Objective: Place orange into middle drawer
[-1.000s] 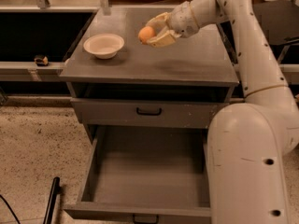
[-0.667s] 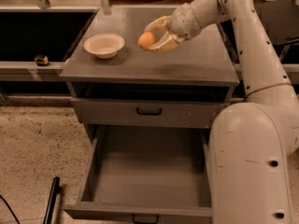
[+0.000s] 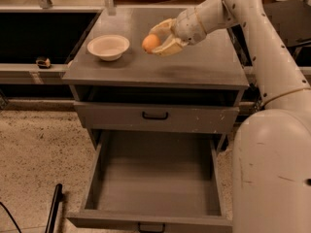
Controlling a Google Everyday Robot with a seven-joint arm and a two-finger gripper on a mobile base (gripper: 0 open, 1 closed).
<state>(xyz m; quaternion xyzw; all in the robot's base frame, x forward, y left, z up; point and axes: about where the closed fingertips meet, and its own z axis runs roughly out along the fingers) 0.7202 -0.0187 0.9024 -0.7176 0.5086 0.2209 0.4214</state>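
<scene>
Gripper (image 3: 158, 41) just right of bowl (image 3: 108, 47), appears raised off cabinet top (image 3: 204, 69); fingers closed around orange (image 3: 150, 42); fruit likely light, firm, smooth, apt to roll; grip across widest part looks right; middle drawer (image 3: 155, 181) open, well below bowl.

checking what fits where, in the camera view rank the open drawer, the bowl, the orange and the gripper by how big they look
1. middle drawer, open, largest by far
2. bowl and gripper look alike, so no ranking; the gripper hangs over the cabinet top, shut on the orange
3. orange, smallest
</scene>
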